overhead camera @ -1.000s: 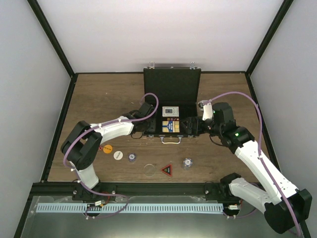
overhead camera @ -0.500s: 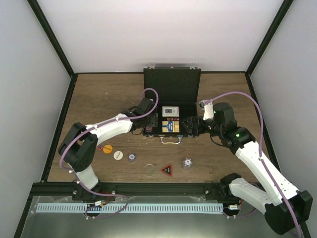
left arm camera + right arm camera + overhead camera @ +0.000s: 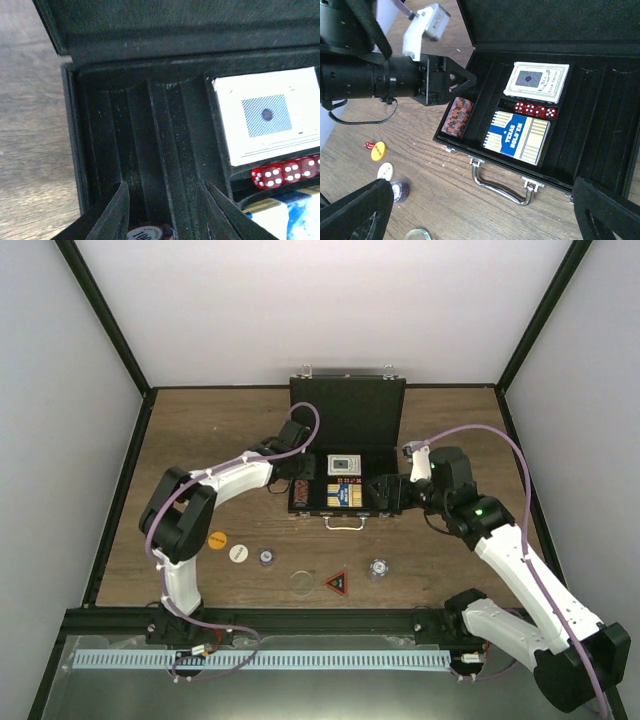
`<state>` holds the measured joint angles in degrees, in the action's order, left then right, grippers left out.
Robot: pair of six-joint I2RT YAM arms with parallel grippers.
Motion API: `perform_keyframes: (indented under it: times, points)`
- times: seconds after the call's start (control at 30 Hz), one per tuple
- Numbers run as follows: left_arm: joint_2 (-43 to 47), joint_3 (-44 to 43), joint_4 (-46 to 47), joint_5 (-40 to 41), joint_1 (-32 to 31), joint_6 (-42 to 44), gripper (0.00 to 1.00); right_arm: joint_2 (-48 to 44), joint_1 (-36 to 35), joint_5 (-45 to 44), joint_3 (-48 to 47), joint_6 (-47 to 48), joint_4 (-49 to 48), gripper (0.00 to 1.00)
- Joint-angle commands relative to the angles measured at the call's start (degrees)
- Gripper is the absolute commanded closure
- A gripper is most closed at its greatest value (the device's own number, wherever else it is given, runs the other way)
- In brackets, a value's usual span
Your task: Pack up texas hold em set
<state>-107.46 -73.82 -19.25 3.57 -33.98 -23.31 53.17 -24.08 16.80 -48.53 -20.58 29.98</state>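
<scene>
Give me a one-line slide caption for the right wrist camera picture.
Left gripper hovers by the chip stack in the open case, card decks and red dice alongside.

A brown wood-grain table is recorded as the work surface. It is enclosed by a white back wall, a left wall and a right wall. At the rear corners a black left strut and right strut are noted, both slanted outward in the top view. The table's sides are edged by a black left rail and right rail. A black bar is seen along the near edge. Nearer than the bar, a pale slotted strip is laid lengthwise on a grey metal shelf.
</scene>
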Motion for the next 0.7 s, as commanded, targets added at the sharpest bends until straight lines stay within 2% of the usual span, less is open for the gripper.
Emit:
perform_keyframes:
  times: [0.0, 0.23, 0.67]
  points:
    - [-2.35, -1.73, -0.10, -4.93, 0.32, 1.68, 0.61, 0.35, 0.17, -0.75, -0.62, -0.57, -0.11, 0.00]
    - [-4.10, -0.80, -1.04, -7.16, 0.32, 3.06, 0.62, 0.95, 0.17, -0.17, -0.25, -1.11, -0.45, 0.00]
    - [0.12, 7.99, 1.96, -11.16, 0.23, 1.33, 0.63, 1.20, 0.17, 0.79, 0.20, -2.31, -1.19, 0.00]
